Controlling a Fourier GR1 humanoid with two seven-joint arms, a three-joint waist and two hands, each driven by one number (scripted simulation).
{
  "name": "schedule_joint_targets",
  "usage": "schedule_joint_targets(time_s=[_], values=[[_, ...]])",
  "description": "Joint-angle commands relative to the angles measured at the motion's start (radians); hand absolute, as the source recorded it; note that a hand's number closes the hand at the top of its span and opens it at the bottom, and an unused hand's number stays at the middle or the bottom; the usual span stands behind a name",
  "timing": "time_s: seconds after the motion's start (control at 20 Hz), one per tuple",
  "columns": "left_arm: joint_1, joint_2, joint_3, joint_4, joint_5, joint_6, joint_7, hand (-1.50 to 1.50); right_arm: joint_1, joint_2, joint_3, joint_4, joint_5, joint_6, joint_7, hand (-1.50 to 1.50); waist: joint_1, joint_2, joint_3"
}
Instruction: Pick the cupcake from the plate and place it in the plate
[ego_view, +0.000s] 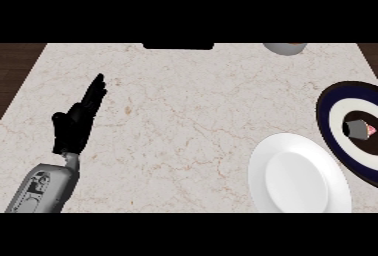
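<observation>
A small cupcake (359, 128) with a dark wrapper and pinkish top lies on a dark blue plate with white rings (332, 112) at the right edge of the head view. A plain white plate (295, 175) sits just left of it, near the counter's front edge, with nothing on it. My left hand (74, 125) rests at the left with its fingers straight, pointing away from me, far from both plates and holding nothing. My right hand does not show.
The marble counter (184, 110) spans the view, with dark wood beyond its left and right ends. A grey bowl-like object (284, 48) sits at the back edge on the right, and a black item (178, 46) at the back middle.
</observation>
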Motion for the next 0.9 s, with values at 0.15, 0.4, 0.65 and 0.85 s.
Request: schedule_joint_targets(time_s=[0.15,0.4,0.65,0.85], values=[[-0.004,-0.007,-0.003,-0.013,-0.001,-0.006,0.004,0.0,0.111,-0.073,-0.047,-0.003,-0.048,0.137,-0.049,-1.5,0.0,0.003,0.006],[0.003,-0.004,0.007,0.013,-0.004,-0.006,-0.011,0.0,0.155,-0.081,-0.047,-0.04,-0.05,0.155,-0.06,-1.5,0.0,0.006,0.008],[-0.013,-0.017,0.01,0.012,0.0,0.001,0.002,0.0,0.193,-0.076,-0.052,-0.055,-0.06,0.184,-0.053,-1.5,-0.009,0.006,0.012],[-0.015,-0.007,0.012,0.009,-0.004,-0.004,0.01,0.0,0.208,-0.072,-0.058,-0.066,-0.068,0.167,-0.03,-1.5,0.002,0.007,0.013]])
